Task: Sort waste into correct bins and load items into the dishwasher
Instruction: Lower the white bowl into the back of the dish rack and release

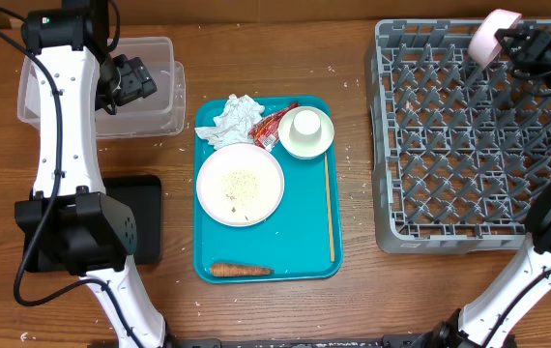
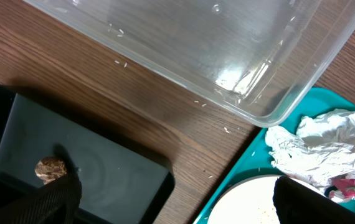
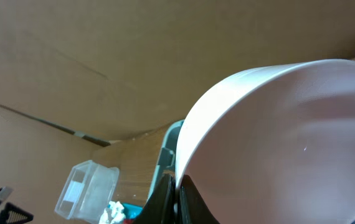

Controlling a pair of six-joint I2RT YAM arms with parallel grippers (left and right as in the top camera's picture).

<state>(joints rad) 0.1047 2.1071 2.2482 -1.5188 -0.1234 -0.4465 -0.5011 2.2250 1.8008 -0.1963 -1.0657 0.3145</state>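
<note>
My right gripper [image 1: 509, 37] is shut on the rim of the pale pink bowl [image 1: 493, 34], held on edge above the far side of the grey dish rack [image 1: 469, 232]; the bowl [image 3: 277, 143] fills the right wrist view, pinched between my fingers [image 3: 177, 193]. My left gripper [image 1: 145, 79] hangs open and empty over the clear tub [image 1: 145, 121]; in its own view the left finger is over the black tray [image 2: 103, 168], which holds a brown food lump [image 2: 51, 168]. On the teal tray [image 1: 208, 242] lie the napkin [image 1: 233, 118], red wrapper [image 1: 274, 126], carrot [image 1: 240, 271], a rice-strewn white bowl [image 1: 240, 184], and a small bowl [image 1: 306, 135] with a cup in it.
A thin wooden stick [image 1: 330, 208] lies along the teal tray's right side. The black tray [image 1: 145, 217] is partly hidden by my left arm's elbow. Rice grains are scattered on the wooden table [image 2: 184, 118]. The clear tub also shows in the right wrist view [image 3: 87, 186].
</note>
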